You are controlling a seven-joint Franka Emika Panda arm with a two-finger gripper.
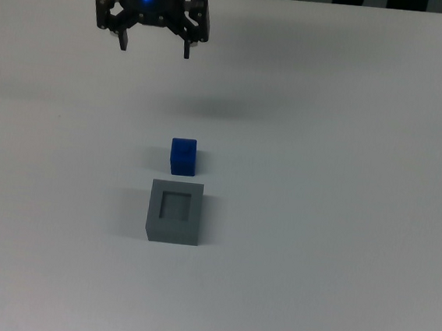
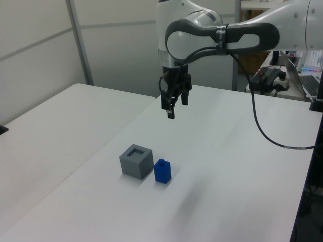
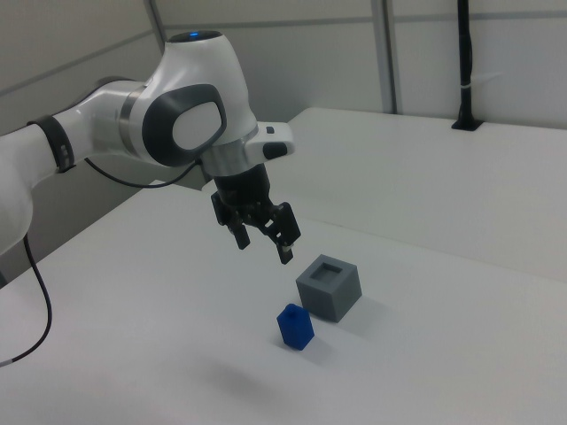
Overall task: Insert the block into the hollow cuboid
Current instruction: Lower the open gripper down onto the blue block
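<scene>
Blue block [image 1: 183, 156]: resting on table [image 1: 344, 185], just beside grey hollow cuboid [image 1: 175, 211]. Gripper [image 1: 155, 48]: hovering above, jaws spread, empty. Risk: descending finger striking the neighbouring cuboid wall, spoiling grasp.

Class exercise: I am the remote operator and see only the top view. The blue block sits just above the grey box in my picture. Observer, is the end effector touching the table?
Observer: No. In the left view the end effector hangs in the air, well above the table.
Operator: Is it holding anything?
Observer: No. The right view shows it open with nothing between its fingers.
Operator: Do the block and the box touch?
Observer: In the left view the block stands beside the hollow cuboid; any gap is too narrow to tell.
</scene>
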